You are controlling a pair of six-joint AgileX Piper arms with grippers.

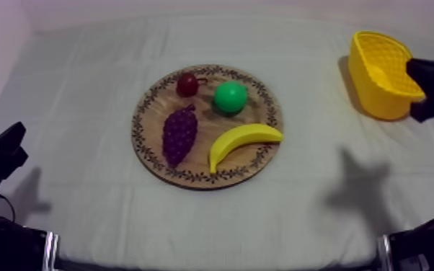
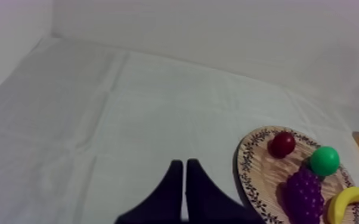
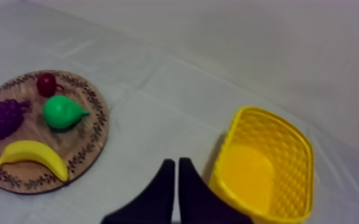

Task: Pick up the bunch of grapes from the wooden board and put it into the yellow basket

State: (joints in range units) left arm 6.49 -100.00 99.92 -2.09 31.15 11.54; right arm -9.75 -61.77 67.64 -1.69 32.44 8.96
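Right gripper: the right gripper (image 3: 176,162) has its fingers pressed together in a narrow wedge and holds nothing. It hangs high up near the yellow basket (image 3: 265,173), at the far right of the desk (image 1: 83,86).
Left gripper: the left gripper (image 2: 185,162) is closed to the same thin wedge and is empty. It sits low at the near left, well apart from the wooden board (image 1: 198,174).
Grapes: the bunch of grapes (image 1: 179,135) lies untouched on the left half of the board.
Neighbours: the small red fruit (image 1: 187,84) is just beyond the bunch on the far side. The banana (image 1: 243,142) lies near it on the right, and the pear (image 1: 231,96) is about as near, on the far side and slightly to the right.
Risk, closed fingers: if a gripper comes down like this, I'd expect it to shove the bunch across the board instead of straddling it.
Risk, crowding: opened wide, a finger could catch the banana or nudge the red fruit and roll it off the rim.
Risk, grip: the bunch looks bumpy and tapered, so a pinch near the thin end may slip during the lift.
Risk, basket: the basket looks light and leans a little. The right arm is well clear of it now, but could knock it over or push it away if it came down too close.
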